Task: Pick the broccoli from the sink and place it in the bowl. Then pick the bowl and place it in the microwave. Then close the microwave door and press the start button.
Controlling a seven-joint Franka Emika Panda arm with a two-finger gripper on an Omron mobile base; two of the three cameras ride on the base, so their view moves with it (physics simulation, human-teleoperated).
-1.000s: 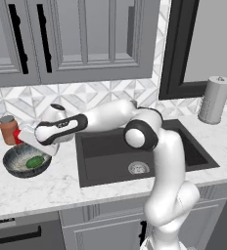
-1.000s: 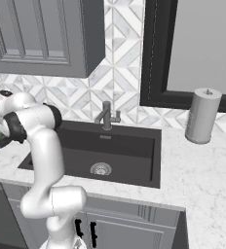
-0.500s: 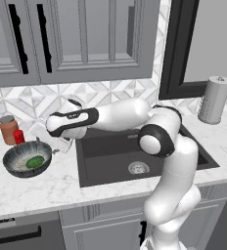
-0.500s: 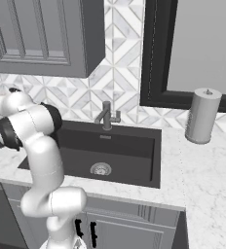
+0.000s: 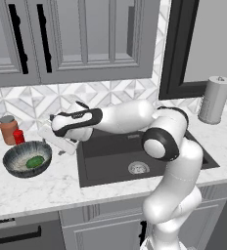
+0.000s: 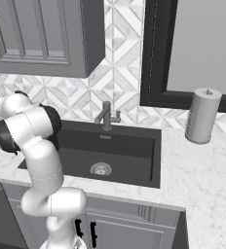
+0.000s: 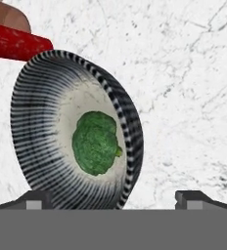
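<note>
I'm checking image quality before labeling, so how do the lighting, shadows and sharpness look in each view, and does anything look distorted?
Left base view: even, flat lighting, a soft shadow under the bowl, edges crisp. Right base view: equally even, no glare on the sink. Hand view: the bowl looks stretched into a tilted oval by the close angle; the broccoli is slightly soft-textured.

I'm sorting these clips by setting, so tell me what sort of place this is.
A rendered home kitchen: a dark-grey rectangular sink with a grey metal faucet, grey panelled cabinets above a white marble counter, and a patterned tile backsplash.
</note>
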